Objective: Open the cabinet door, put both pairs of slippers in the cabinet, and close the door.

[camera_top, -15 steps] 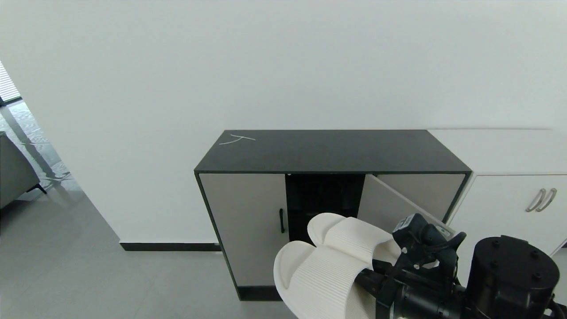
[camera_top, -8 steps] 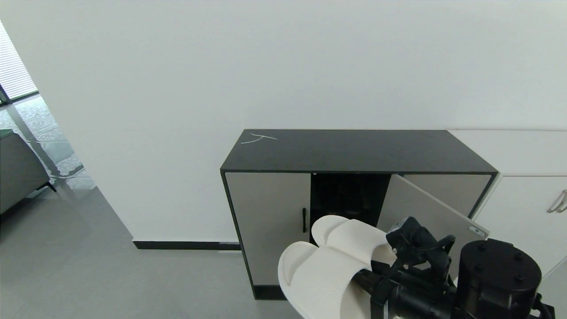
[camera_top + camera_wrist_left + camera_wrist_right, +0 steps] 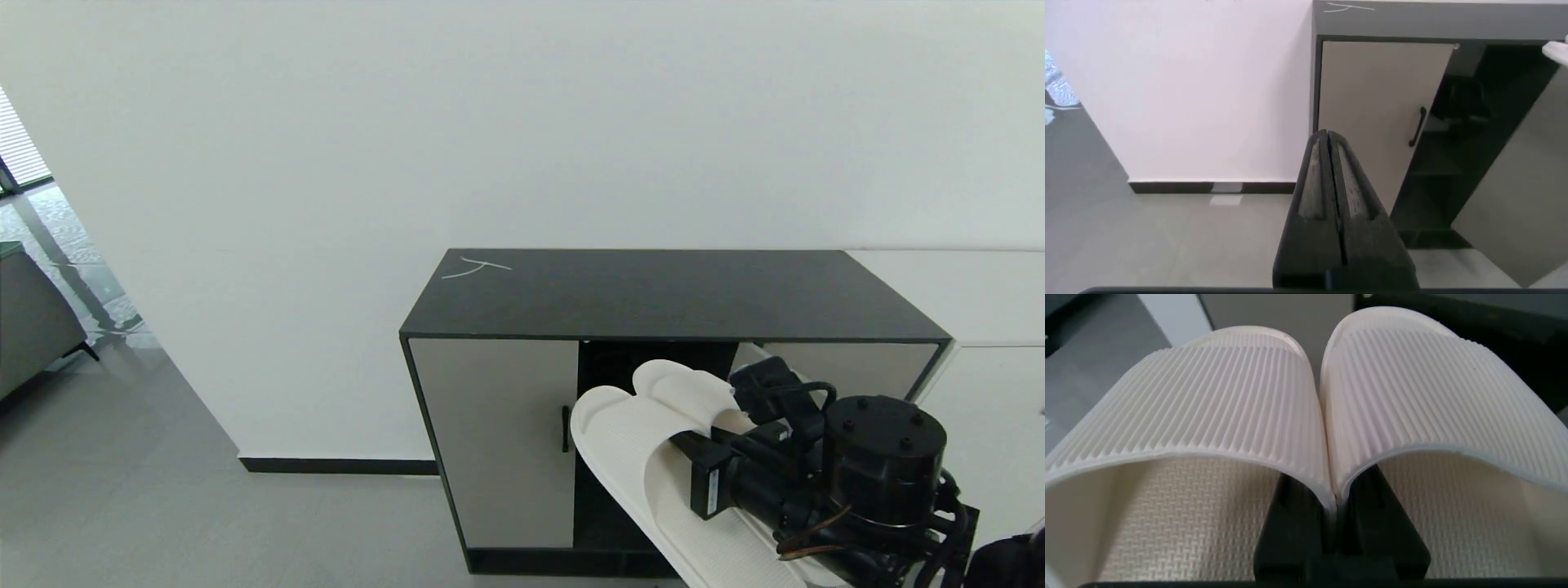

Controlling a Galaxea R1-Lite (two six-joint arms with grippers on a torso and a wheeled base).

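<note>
The right gripper point(image 3: 1335, 518) is clamped on a pair of white ribbed rubber slippers point(image 3: 645, 441), pinching their two inner side walls together so the slippers ride side by side. The pair hangs in front of the low black-topped cabinet with pale grey doors point(image 3: 669, 294), toes just short of the dark opening point(image 3: 608, 363). The slippers' long axis runs from the gripper at near right to the toes at far left, so the toes aim into the gap. The opening lies ahead of the gripper and a little left.

The right-hand door point(image 3: 1519, 188) is swung out toward the robot (its edge looks close to the carrying arm, which I judge the thing to watch). The left-hand door point(image 3: 490, 441), with its black bar handle point(image 3: 565, 429), is shut. A shelf point(image 3: 1436, 171) crosses the inside. The left gripper point(image 3: 1328, 175), fingers pressed together on nothing, sits off to the left facing the cabinet. The right arm is nearer the opening, and a straight push along the slippers' length looks like the next move.
</note>
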